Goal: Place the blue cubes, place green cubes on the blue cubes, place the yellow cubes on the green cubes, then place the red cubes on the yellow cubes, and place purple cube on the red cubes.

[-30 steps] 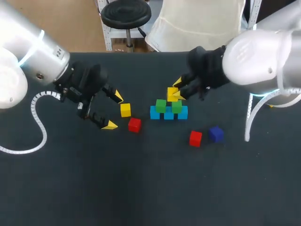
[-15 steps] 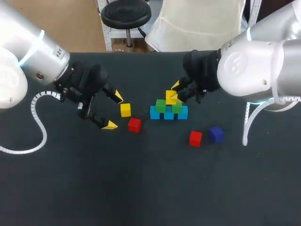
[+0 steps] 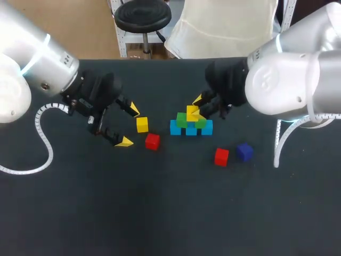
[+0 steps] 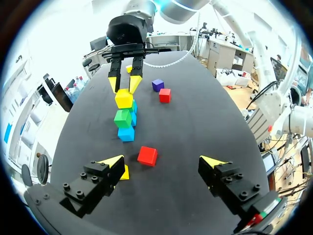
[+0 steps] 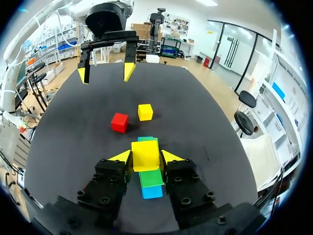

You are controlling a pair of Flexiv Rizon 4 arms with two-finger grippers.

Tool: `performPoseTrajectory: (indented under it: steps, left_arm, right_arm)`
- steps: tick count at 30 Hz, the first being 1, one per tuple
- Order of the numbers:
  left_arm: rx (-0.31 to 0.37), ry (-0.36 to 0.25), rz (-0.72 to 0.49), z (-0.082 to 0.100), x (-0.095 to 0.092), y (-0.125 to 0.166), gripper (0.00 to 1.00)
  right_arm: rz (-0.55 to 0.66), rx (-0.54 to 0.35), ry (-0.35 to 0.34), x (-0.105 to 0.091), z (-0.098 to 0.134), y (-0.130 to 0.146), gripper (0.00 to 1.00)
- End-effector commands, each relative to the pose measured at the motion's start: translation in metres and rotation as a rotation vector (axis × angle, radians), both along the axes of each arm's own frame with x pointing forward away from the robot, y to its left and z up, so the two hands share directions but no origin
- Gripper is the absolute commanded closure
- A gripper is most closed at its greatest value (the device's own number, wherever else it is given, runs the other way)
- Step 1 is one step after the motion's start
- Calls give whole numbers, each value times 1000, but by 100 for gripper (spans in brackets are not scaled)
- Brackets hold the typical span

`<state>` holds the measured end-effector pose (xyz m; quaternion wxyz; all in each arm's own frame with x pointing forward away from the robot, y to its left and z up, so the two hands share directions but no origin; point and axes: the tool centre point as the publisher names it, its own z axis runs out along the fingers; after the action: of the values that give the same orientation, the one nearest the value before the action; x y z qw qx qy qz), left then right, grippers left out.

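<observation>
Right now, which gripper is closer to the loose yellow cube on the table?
Left. The left gripper hangs open beside the loose yellow cube; the right gripper is off at the stack, shut on the other yellow cube.

Gripped yellow cube [image 3: 192, 113] lower, onto green cubes [image 3: 181, 122]

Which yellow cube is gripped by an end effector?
The yellow cube over the green cubes: the right end effector is shut on it. The other yellow cube lies loose beside a red cube.
</observation>
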<state>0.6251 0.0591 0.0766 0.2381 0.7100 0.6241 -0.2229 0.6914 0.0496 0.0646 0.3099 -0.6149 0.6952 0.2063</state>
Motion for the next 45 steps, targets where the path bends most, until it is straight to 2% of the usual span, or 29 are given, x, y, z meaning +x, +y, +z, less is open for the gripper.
performPoseTrajectory:
  steps: [1,26,36,41,45]
  left_arm:
    - [-2,0,-3,-1,1,1,0]
    - [-2,0,-3,-1,1,1,0]
    - [-2,0,-3,-1,1,1,0]
    - [-2,0,-3,-1,1,1,0]
    - [-2,0,-3,-1,1,1,0]
  right_arm:
    - [-3,-4,5,1,-1,1,100]
    - [-15,-9,12,6,-4,1,99]
    - [-12,-9,19,6,-5,2,88]
    - [-12,-9,22,7,-6,2,79]
    - [-13,-9,24,7,-6,3,78]
